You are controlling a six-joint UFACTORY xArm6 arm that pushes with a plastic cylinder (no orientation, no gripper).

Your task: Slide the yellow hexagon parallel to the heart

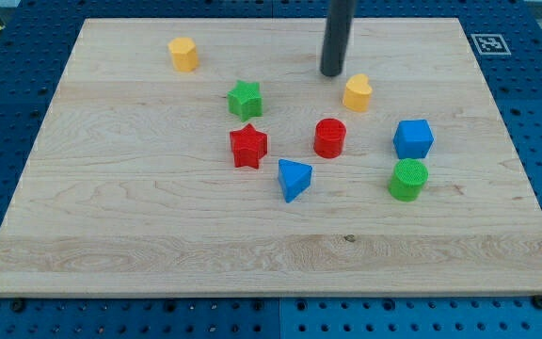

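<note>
The yellow hexagon (183,54) sits near the board's top left. The yellow heart (357,92) lies right of centre in the upper part of the board. My tip (332,72) is just to the upper left of the heart, close to it but apart, and far to the right of the hexagon. The dark rod rises from the tip out of the view's top.
A green star (245,98), a red star (247,145), a red cylinder (329,137) and a blue triangle (294,178) lie mid-board. A blue cube (413,138) and a green cylinder (407,179) lie at the right. The wooden board (111,226) rests on a blue pegboard.
</note>
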